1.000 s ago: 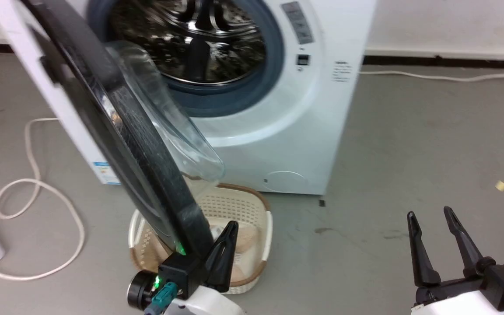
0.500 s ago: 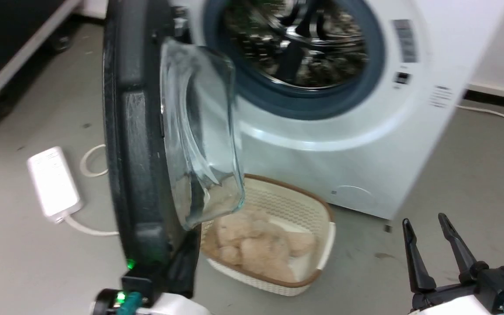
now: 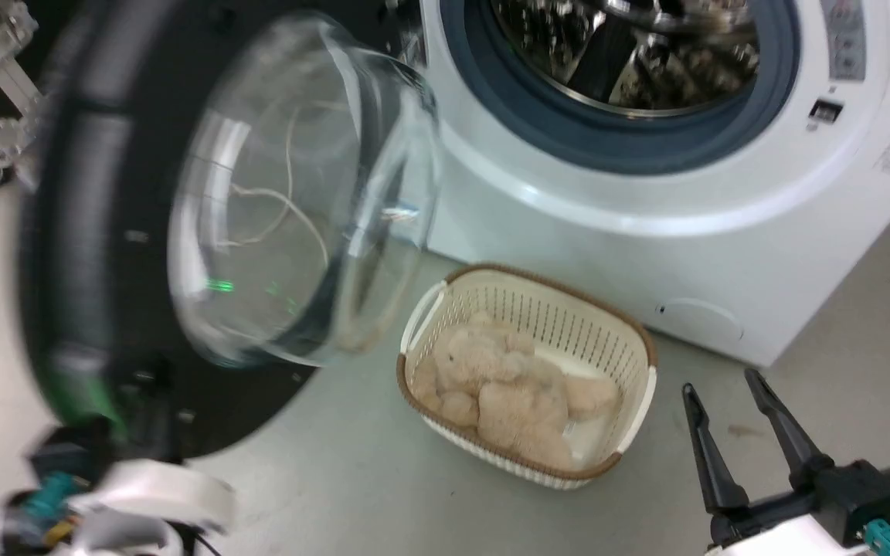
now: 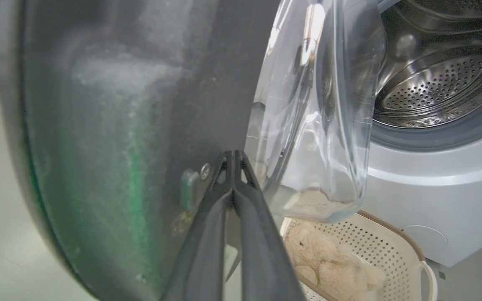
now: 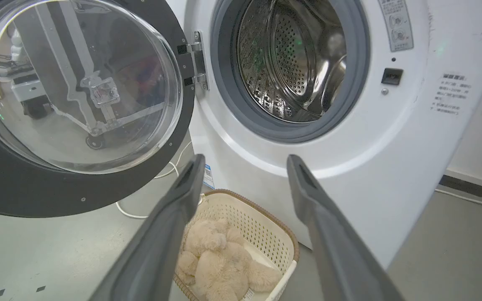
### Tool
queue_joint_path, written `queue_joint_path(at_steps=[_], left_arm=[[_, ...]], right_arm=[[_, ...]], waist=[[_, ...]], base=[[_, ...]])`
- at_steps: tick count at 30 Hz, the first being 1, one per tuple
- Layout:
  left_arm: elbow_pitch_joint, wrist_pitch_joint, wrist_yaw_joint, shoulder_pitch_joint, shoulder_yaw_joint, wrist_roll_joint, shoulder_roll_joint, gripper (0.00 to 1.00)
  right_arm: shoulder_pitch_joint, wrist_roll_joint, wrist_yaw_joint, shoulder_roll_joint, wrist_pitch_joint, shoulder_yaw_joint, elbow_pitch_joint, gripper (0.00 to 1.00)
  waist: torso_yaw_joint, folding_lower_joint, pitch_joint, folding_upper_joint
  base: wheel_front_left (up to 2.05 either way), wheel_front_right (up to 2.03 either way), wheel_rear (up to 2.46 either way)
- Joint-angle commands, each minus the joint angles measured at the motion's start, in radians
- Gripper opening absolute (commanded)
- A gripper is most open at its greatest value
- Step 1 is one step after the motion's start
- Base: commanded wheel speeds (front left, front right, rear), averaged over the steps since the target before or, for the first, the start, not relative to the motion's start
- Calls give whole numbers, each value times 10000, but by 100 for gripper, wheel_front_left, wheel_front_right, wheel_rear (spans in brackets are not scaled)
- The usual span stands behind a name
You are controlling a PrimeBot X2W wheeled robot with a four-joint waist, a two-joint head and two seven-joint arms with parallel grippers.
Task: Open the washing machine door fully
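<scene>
The large round black-rimmed washing machine door [image 5: 78,96] with its bulging clear glass window stood swung wide on its hinges, beside the open steel drum [image 5: 291,62]. The left gripper [image 4: 233,156] had its fingers pressed together, tips against the door's inner black rim. The right gripper [image 3: 721,381] held its fingers apart, near a cream plastic basket [image 3: 640,349].

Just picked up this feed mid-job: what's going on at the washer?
The left pincer, fingers shut together, has its tips at the black inner rim of the washing machine door, which stands swung wide off the steel drum. The right pincer is open and holds nothing. A basket with a beige plush toy sits on the floor before the machine.
</scene>
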Motion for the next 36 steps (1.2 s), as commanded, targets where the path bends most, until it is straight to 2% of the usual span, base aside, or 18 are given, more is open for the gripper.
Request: queue_joint_path(at_steps=[1, 6, 12, 16, 20, 25, 29, 33, 36], left_arm=[[112, -16, 52, -305, 266, -162, 168, 0], [938, 47, -80, -939, 1302, -769, 902, 0], [2415, -175, -393, -1971, 2319, -1133, 2141, 0], [3588, -353, -650, -2676, 2711, -1311, 2827, 0], [4489, -673, -792, -3313, 2998, -1484, 3209, 0], [5210, -1059, -1025, -3695, 3010, -1444, 3424, 0], [5337, -1327, -1111, -3758, 2882, -1177, 3370, 0], [4639, -1446, -1241, -3657, 2779, -860, 3034, 0], [3378, -1458, -1308, -3370, 2769, -479, 2599, 0]], right_arm=[[-196, -99, 8, 26, -43, 34, -7, 100], [-475, -343, 8, 26, -43, -11, -43, 100], [-692, -603, 8, -76, -3, -188, -159, 100], [-782, -647, 8, -184, 47, -235, -266, 100], [-791, -659, 8, -249, 71, -410, -422, 100], [-772, -679, 8, -261, 71, -599, -459, 100], [-783, -642, 8, -206, 53, -617, -417, 100], [-774, -623, 8, -150, 18, -681, -346, 100], [-763, -601, 8, -102, -7, -697, -325, 100]], waist=[[-38, -1, 363, 0], [-287, -1, 989, 0], [-556, -1, 1659, 0], [-697, -1, 1993, 0], [-816, -1, 2171, 0], [-937, -1, 2110, 0], [-1033, -1, 1820, 0], [-1183, -1, 1367, 0], [-1436, -1, 950, 0]], base=[[0, 0, 0], [0, 0, 0], [0, 0, 0], [0, 0, 0], [0, 0, 0], [0, 0, 0], [0, 0, 0], [0, 0, 0], [0, 0, 0]])
